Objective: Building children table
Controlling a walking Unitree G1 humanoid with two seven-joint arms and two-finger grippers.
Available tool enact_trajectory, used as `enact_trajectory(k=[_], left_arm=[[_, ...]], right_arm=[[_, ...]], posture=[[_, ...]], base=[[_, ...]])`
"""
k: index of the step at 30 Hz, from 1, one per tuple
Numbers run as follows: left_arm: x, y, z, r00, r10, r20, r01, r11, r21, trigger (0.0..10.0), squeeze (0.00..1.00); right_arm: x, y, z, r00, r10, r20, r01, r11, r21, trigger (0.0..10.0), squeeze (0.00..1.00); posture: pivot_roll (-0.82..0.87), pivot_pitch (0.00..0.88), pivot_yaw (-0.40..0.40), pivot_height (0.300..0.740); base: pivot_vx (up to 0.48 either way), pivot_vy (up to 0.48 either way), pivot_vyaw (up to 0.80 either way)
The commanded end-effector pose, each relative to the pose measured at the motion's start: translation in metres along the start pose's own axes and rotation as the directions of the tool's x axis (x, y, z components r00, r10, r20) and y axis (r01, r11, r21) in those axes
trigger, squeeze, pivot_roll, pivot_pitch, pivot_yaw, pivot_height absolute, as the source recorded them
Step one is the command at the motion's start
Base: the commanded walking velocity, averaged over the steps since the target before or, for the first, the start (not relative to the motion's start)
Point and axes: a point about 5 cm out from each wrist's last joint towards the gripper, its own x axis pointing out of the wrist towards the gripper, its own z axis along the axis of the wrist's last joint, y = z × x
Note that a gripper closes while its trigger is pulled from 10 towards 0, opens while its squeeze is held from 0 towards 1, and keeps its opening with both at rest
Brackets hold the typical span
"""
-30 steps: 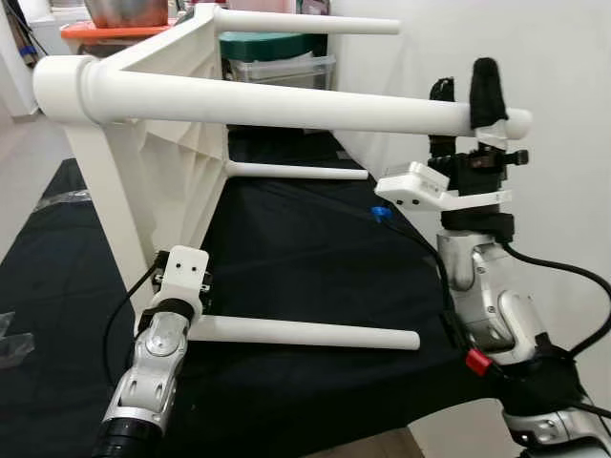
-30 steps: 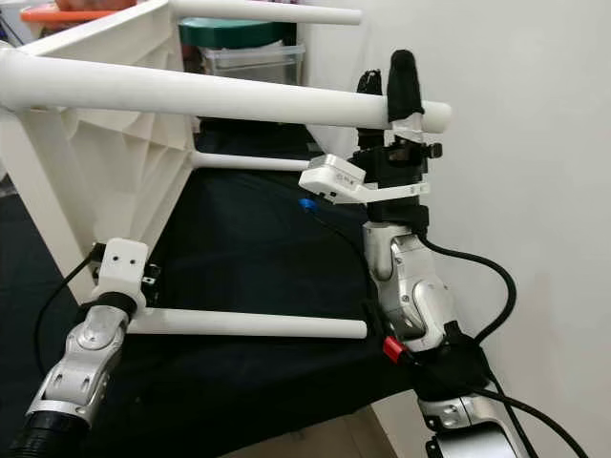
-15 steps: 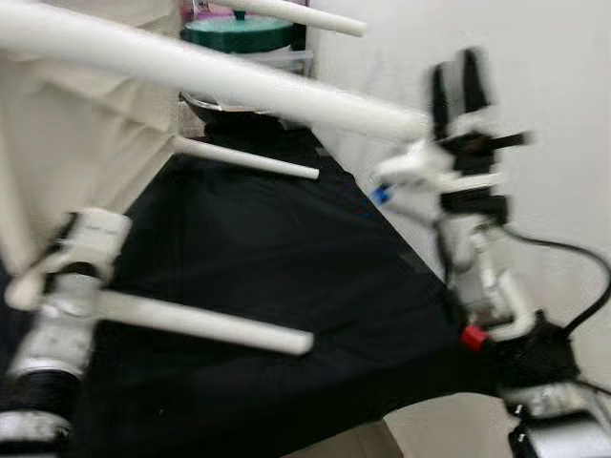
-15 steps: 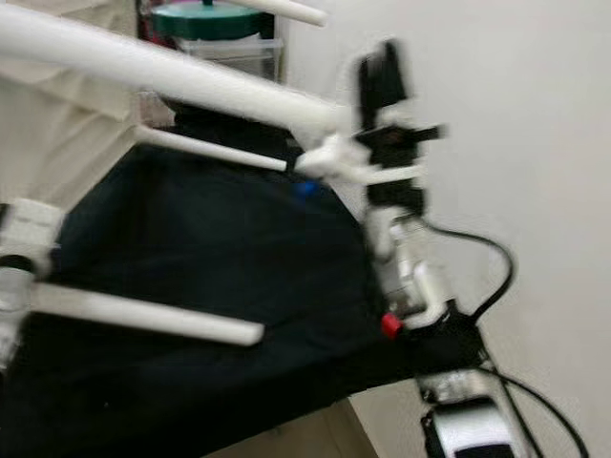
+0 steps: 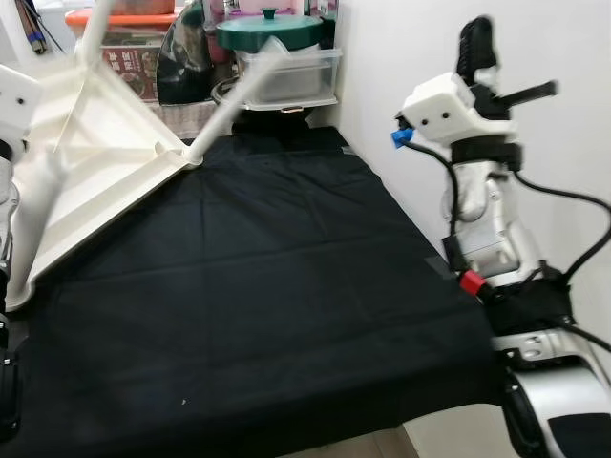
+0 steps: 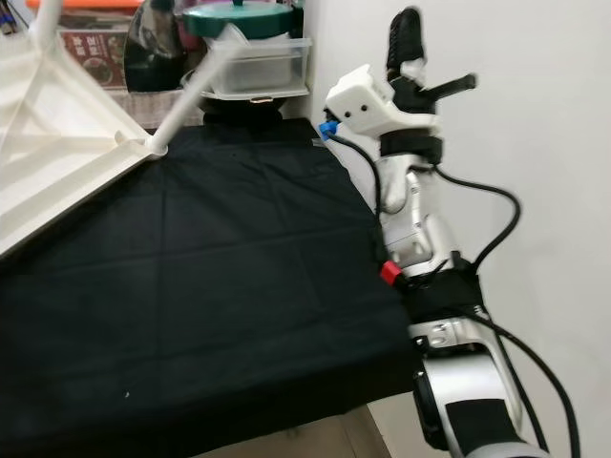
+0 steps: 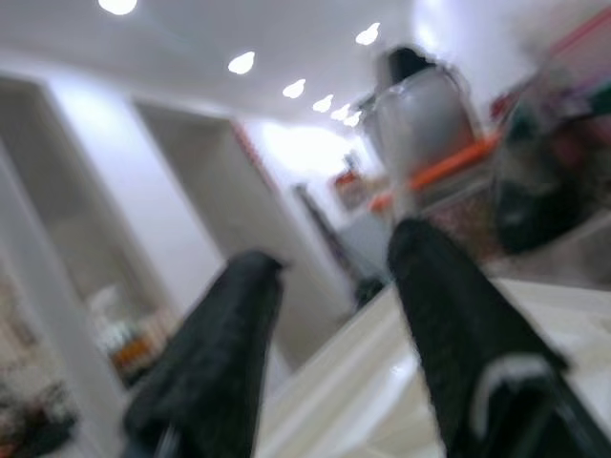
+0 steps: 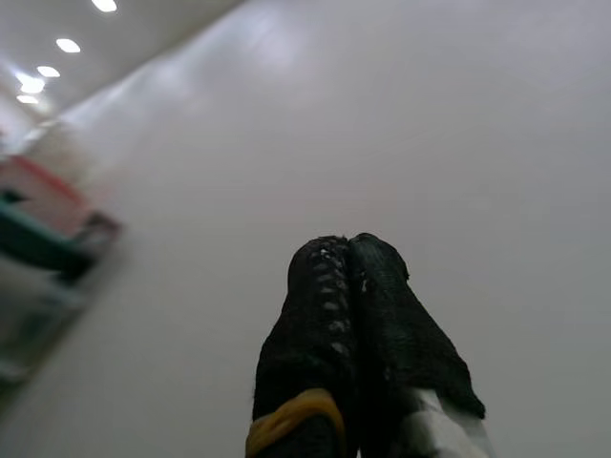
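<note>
Although the legs are already seated in their corner sockets, the white children's table (image 5: 91,186) is not yet standing: it is tipped over on the black cloth (image 5: 267,305), ribbed underside facing the camera, one edge low at the near left and the top slanting up and away. One leg (image 5: 234,95) projects from a corner socket toward the storage boxes behind, and a second leg (image 5: 81,43) rises at the upper left. Both are motion-blurred. The remaining legs cannot be made out.

Left gripper (image 7: 329,315): the two black fingers stand apart with a clear gap, and nothing lies between them. A white table surface lies just below and beyond the fingertips. Whether either finger touches it cannot be told, because the view is blurred.

Right gripper (image 8: 348,258): the fingers (image 5: 475,43) are pressed together, tip against tip, and hold nothing. They point upward beside the white wall (image 5: 573,57). The table is well apart from these jaws, across the cloth on the robot's left.

Assessment of progress: leg fitting appears largely complete for the legs visible. What remains, as judged from the table's attitude, is to bring it onto its feet and confirm that each leg is fully seated. The table's lean and the blur suggest that it is not stable at present; neither gripper is closed on it.

A green-lidded container (image 5: 272,29) on a clear storage box (image 5: 291,76) stands beyond the far edge of the cloth.
</note>
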Motion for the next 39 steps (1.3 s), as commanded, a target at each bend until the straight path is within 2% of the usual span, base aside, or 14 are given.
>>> enact_trajectory(k=[1,4,5,6,7,8,9,14,16,20,21,26,37,39], left_arm=[[-0.025,-0.054,-0.020,0.975,-0.210,-0.069,0.208,0.977,-0.041,10.0,0.00],[-0.026,-0.056,-0.021,0.974,-0.217,-0.070,0.214,0.976,-0.042,10.0,0.00],[-0.044,-0.060,-0.044,0.966,-0.213,-0.148,0.200,0.975,-0.099,10.0,0.00],[-0.044,-0.060,-0.044,0.966,-0.213,-0.148,0.200,0.975,-0.099,10.0,0.00],[-0.059,-0.060,-0.063,0.952,-0.227,-0.206,0.208,0.972,-0.108,10.0,0.00],[-0.059,-0.060,-0.063,0.952,-0.227,-0.206,0.208,0.972,-0.108,10.0,0.00],[-0.066,-0.053,-0.072,0.954,-0.207,-0.218,0.179,0.974,-0.142,10.0,0.00],[-0.060,-0.046,-0.067,0.966,-0.207,-0.155,0.188,0.974,-0.125,10.0,0.00],[-0.053,-0.052,-0.055,0.964,-0.242,-0.112,0.231,0.968,-0.100,10.0,0.00],[-0.058,-0.075,-0.035,0.947,-0.317,-0.052,0.308,0.942,-0.133,10.0,0.00],[-0.067,-0.094,-0.021,0.924,-0.383,-0.001,0.380,0.917,-0.121,10.0,0.00],[-0.079,-0.109,-0.016,0.917,-0.399,0.023,0.398,0.907,-0.134,10.0,0.00],[-0.089,-0.111,-0.019,0.930,-0.368,-0.012,0.359,0.914,-0.188,10.0,0.00],[-0.088,-0.103,-0.025,0.933,-0.357,-0.046,0.343,0.921,-0.187,10.0,0.00]], right_arm=[[-0.008,0.015,0.001,0.996,0.082,-0.026,-0.080,0.995,0.055,10.0,0.00],[-0.007,0.015,0.001,0.996,0.083,-0.021,-0.082,0.995,0.057,10.0,0.00],[-0.003,0.009,0.001,0.996,0.055,-0.066,-0.044,0.987,0.153,10.0,0.00],[-0.003,0.009,0.001,0.996,0.055,-0.066,-0.044,0.987,0.153,10.0,0.00],[0.005,-0.011,-0.002,0.993,-0.030,-0.114,0.055,0.975,0.216,10.0,0.00],[0.005,-0.011,-0.002,0.993,-0.030,-0.114,0.055,0.975,0.216,10.0,0.00],[0.009,-0.029,-0.004,0.984,-0.113,-0.140,0.145,0.960,0.241,10.0,0.00],[0.011,-0.036,-0.010,0.974,-0.131,-0.187,0.180,0.944,0.278,10.0,0.00],[-0.001,-0.014,-0.024,0.943,-0.017,-0.332,0.145,0.921,0.363,10.0,0.00],[-0.017,0.010,-0.032,0.914,0.102,-0.393,0.082,0.902,0.424,10.0,0.00],[-0.027,0.023,-0.036,0.894,0.175,-0.412,0.057,0.869,0.492,10.0,0.00],[-0.035,0.032,-0.037,0.888,0.240,-0.391,0.000,0.853,0.522,10.0,0.00],[-0.069,0.055,-0.047,0.816,0.402,-0.415,-0.101,0.807,0.582,10.0,0.00],[-0.073,0.056,-0.047,0.804,0.417,-0.424,-0.110,0.805,0.583,10.0,0.00]], posture=[[0.06,0.026,-0.031,0.740],[0.06,0.026,-0.031,0.740],[0.01,0.033,-0.010,0.740],[0.01,0.033,-0.010,0.740],[0.01,0.041,-0.026,0.740],[0.01,0.041,-0.026,0.740],[0.02,0.041,-0.034,0.740],[0.02,0.031,-0.018,0.740],[0.03,0.024,-0.028,0.740],[0.04,0.013,-0.030,0.740],[0.04,0.010,-0.036,0.740],[0.03,0.006,-0.032,0.740],[0.04,0.012,-0.038,0.740],[0.04,0.019,-0.041,0.740]], base=[[0.000,0.000,0.00],[0.000,0.000,0.00],[0.000,0.000,0.00],[0.000,0.000,0.00],[0.000,0.000,0.00],[0.000,0.000,0.00],[0.000,0.000,0.00],[0.000,0.000,0.00],[0.000,0.000,0.00],[0.000,0.000,0.00],[0.000,0.000,0.00],[0.000,0.000,0.00],[0.000,0.000,0.00],[0.000,0.000,0.00]])
